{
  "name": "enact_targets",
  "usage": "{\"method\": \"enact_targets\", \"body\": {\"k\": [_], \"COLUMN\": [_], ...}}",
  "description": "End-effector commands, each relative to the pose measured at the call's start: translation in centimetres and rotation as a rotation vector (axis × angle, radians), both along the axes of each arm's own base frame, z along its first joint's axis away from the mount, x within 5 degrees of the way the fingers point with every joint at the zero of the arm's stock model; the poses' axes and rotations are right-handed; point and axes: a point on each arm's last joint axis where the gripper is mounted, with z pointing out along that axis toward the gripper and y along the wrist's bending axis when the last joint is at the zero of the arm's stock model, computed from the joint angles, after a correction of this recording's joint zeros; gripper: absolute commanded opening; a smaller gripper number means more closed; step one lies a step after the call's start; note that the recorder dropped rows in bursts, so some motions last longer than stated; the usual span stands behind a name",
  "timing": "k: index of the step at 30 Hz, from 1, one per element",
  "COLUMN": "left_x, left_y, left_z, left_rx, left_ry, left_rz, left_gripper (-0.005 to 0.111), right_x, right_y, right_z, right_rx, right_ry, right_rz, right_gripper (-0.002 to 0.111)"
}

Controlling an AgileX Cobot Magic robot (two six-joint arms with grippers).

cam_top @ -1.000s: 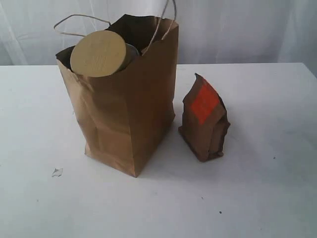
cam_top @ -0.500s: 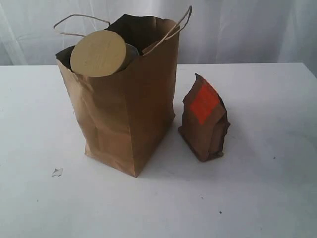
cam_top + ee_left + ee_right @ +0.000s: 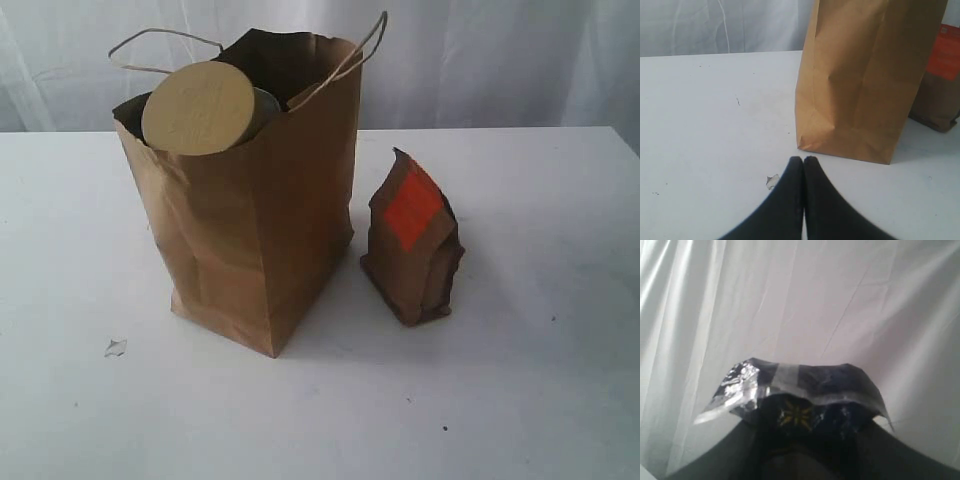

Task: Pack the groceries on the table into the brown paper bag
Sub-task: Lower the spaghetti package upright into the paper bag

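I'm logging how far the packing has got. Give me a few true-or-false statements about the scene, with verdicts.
1. The brown pouch stands on the table, outside the brown paper bag. True.
2. The tan-lidded jar lies on the table beside the bag. False: it pokes out of the bag's open top.
3. The left gripper is wide open. False: its fingers are pressed together, holding nothing.
4. The right gripper holds a dark blue pack. True.
5. The bag lies on its side. False: it stands upright.
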Motion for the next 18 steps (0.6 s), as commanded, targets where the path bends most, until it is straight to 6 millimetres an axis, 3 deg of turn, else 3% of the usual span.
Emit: {"method": "enact_targets", "body": {"k": [1,7,18], "left_x": [0.0,0.0,0.0], "left_y": [0.0,0.0,0.0], "left_z": [-0.1,-0.1,-0.1], "left_rx": [-0.002,-0.002,-0.002], "left_ry": [0.000,0.000,0.000], "left_rz": [0.002,0.002,0.002], "left_gripper": [0.000,0.000,0.000], "right_x": [-0.3,1.9,4.5], "right_y": [1.4,4.6,6.8], "right_z": [0.9,-2.0,-5.1], "right_rx": [0.064,0.014,0.007], "right_ry": [-0.118,-0.045,0.042], "right_rz": [0.056,0.091,0.108], "right_gripper": [0.000,0.000,0.000]}}
